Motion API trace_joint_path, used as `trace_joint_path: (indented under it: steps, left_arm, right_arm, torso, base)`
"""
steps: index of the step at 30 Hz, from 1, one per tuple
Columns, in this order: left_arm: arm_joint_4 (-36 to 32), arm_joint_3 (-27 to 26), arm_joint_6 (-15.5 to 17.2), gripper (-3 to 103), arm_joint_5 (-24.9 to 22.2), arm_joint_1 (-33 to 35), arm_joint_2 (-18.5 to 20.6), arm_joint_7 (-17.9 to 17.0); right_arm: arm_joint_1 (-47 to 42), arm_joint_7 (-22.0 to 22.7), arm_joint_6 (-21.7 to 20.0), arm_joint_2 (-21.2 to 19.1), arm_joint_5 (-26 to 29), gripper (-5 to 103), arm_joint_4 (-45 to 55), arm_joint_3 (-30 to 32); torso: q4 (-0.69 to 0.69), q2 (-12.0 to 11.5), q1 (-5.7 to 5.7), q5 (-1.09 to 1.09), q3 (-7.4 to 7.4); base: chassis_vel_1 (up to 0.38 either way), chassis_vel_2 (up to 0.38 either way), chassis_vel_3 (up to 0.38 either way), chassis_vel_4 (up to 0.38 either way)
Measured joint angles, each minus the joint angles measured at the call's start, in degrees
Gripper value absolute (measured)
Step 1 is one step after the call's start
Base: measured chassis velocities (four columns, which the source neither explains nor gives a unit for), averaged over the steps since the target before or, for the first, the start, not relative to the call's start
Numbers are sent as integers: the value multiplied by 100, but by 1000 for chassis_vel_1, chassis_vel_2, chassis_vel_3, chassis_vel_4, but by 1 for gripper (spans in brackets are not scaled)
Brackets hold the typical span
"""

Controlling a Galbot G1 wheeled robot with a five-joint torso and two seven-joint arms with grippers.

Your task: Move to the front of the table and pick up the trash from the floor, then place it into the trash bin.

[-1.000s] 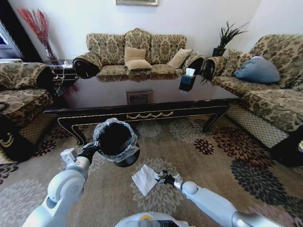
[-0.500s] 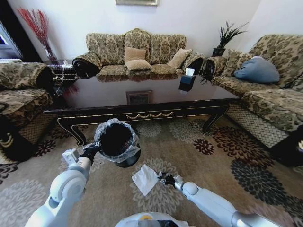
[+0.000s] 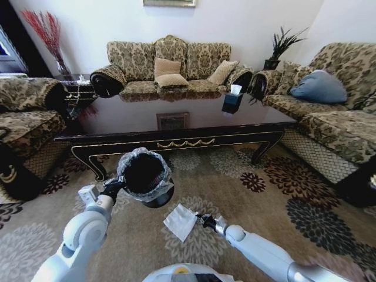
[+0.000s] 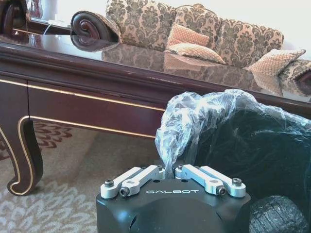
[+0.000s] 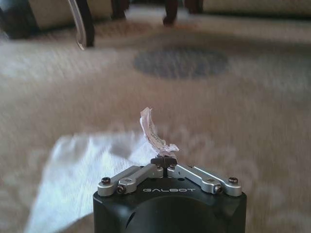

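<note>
Right, head view: robot parked in front of the table, dark glossy worktop with a black tissue box on it. Left gripper holds the trash bin up off the carpet by its bag-lined rim. Right gripper sits low over the carpet at the near corner of the white paper square, which is just beside and below the bin.

Left wrist view: left gripper fingers together, clamped on the crinkled clear liner at the bin rim; table rail and curved leg behind.

Right wrist view: right gripper fingers closed, pinching the white paper's crumpled corner, which sticks up from the tips; rest of the paper right behind it.

Progress, as a judgement: drive to the table done, bin in hand, paper grasped but not yet in the bin.

Hard to tell: whether the paper is lifted clear; the bin's inside is just dark. No bottle spotted on the carpet.
</note>
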Motion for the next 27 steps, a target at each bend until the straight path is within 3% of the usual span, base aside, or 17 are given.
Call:
trace_joint_path:
  steps: [4, 10, 18, 23, 27]
  left_arm:
    - [175, 82, -39, 4, 44, -106, -8, 9]
    - [441, 261, -66, 4, 87, -314, -31, 19]
    - [637, 443, -66, 4, 134, -497, -45, 42]
    - [711, 528, -53, 4, 206, -497, -71, 59]
    - [717, 601, -20, 4, 220, -490, -95, 64]
  right_arm:
    - [29, -316, 191, -230, 112, 0, 433, 255]
    - [-199, -835, 264, -873, 769, 0, 1654, 817]
    - [-442, -920, 244, -1715, 1311, 0, 2960, 1536]
    - [69, -898, 139, -2013, 1847, 0, 3476, 1694]
    - [1264, -819, -77, -2110, 2609, 0, 3777, 1382]
  torso:
    - [0, 0, 0, 1, 0]
    - [-1, 0, 0, -1, 0]
    - [-2, 1, 0, 1, 0]
    - [2, 1, 0, 0, 0]
    - [2, 1, 0, -2, 0]
  base:
    - [0, 0, 0, 0]
    - [0, 0, 0, 0]
    - [0, 0, 0, 0]
    - [0, 0, 0, 0]
    - [0, 0, 0, 0]
